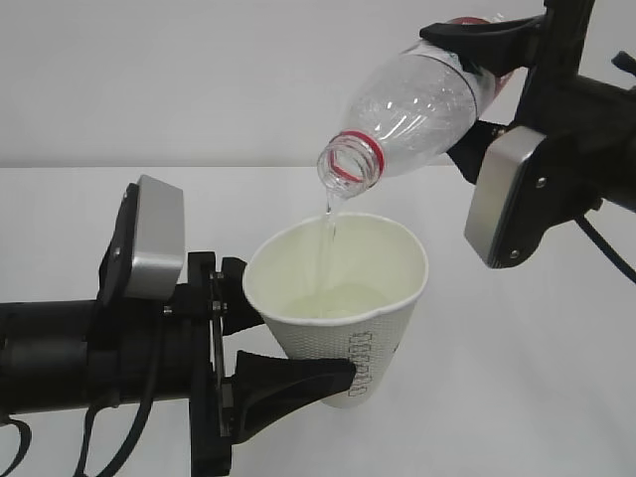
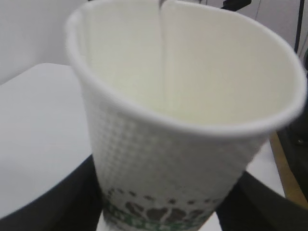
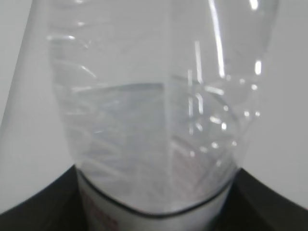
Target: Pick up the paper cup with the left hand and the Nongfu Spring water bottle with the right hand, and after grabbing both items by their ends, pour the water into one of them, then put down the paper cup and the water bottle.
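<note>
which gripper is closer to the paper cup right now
Left. The left gripper has its jaws clamped around the paper cup. The right gripper is above and to the right, tilting the water bottle over the cup.

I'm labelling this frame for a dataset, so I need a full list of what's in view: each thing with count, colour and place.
paper cup: one, white with grey lettering, held above the table at centre, tilted slightly, partly filled.
Nongfu Spring water bottle: one, clear with a red neck ring, no cap, upper right, tipped mouth-down over the cup.
water: one thin stream, clear, falling from the bottle mouth into the cup; a faintly yellowish pool inside the cup.
table: one, white, below everything.
wall: plain pale grey, behind.
left hand: one, black with a silver plate, lower left, closed on the cup's lower part.
right hand: one, black with a silver plate, upper right, closed on the bottle's base end.
</note>
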Available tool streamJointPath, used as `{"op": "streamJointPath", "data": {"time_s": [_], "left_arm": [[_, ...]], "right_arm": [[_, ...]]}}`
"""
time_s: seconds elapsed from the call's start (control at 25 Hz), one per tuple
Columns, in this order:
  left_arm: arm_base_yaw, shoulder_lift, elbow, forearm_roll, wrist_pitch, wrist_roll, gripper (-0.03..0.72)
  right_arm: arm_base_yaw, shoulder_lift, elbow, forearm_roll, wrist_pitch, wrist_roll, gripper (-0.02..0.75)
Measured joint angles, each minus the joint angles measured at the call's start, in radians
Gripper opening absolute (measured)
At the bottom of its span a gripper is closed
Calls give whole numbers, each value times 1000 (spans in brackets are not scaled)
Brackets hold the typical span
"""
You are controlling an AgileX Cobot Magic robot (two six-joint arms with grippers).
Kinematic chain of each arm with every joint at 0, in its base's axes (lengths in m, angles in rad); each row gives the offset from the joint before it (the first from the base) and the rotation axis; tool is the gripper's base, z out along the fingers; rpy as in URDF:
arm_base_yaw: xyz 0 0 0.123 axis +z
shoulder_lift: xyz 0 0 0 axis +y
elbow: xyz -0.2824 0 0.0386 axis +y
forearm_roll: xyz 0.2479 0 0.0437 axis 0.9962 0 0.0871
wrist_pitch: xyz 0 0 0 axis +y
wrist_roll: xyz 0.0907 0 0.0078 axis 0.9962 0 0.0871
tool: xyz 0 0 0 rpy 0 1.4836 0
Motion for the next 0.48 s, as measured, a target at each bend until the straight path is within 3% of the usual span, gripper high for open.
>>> {"op": "streamJointPath", "data": {"time_s": [0.48], "left_arm": [[0,0,0,0,0,0,486]], "right_arm": [[0,0,-2,2,0,-2,485]]}}
